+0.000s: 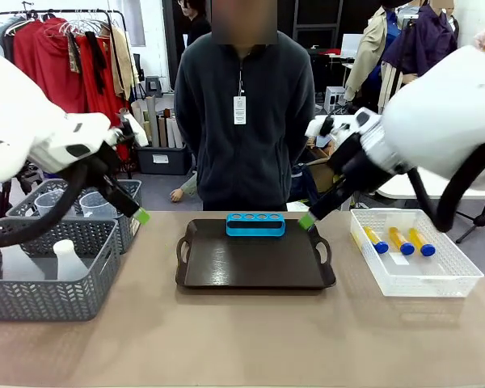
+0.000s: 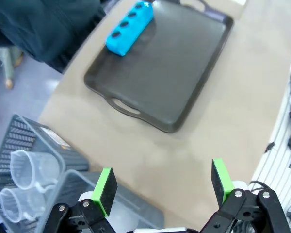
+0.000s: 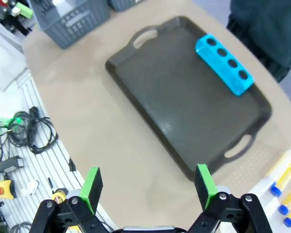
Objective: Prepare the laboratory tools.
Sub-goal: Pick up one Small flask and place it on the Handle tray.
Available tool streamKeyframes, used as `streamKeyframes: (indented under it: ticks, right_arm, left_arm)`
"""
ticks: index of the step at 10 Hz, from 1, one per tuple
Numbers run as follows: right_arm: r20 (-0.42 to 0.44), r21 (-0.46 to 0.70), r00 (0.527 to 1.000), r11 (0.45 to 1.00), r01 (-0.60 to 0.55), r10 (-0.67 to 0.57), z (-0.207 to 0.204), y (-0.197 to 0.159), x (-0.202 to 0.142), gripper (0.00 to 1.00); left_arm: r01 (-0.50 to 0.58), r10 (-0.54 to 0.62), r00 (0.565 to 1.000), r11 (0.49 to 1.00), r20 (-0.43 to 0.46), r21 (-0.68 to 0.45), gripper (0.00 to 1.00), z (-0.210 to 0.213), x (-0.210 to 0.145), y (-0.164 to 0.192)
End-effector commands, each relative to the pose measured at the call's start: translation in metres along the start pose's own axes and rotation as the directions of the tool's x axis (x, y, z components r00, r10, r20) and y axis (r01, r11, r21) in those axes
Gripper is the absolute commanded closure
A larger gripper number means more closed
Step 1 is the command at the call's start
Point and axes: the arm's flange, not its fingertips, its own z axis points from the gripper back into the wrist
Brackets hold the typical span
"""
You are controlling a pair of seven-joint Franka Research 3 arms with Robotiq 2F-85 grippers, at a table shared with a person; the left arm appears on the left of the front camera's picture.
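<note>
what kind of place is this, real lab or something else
Probably a robot test room set up as a mock lab bench, not a real lab: a blue tube rack on a tray, a clothes rail behind, loose cables beside the table.

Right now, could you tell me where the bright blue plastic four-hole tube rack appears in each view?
Front view: the bright blue plastic four-hole tube rack is centre, on the far edge of the dark brown handled tray.
Left wrist view: rack top centre, at the tray's upper-left corner.
Right wrist view: rack upper right.
Shared landmark: the tray.
</note>
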Motion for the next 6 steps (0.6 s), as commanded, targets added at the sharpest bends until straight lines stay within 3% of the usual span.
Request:
streamKeyframes:
  ticks: [1,5,6]
  right_arm:
    - [0.066,0.027,0.998,1.0,-0.005,0.004,0.025,-0.025,-0.005,0.0]
    - [0.143,-0.018,0.989,0.999,0.034,-0.031,0.056,-0.04,-0.011,0.0]
    - [0.091,-0.021,0.995,0.999,0.045,-0.043,0.053,-0.037,-0.012,0.0]
  left_arm:
    - [0.027,-0.029,0.998,0.999,0.062,0.021,0.0,0.012,-0.002,0.011]
    - [0.008,-0.017,0.988,0.998,0.153,0.061,0.0,0.027,-0.002,0.018]
    - [0.008,-0.014,0.996,0.998,0.089,0.059,0.0,0.03,0.003,0.014]
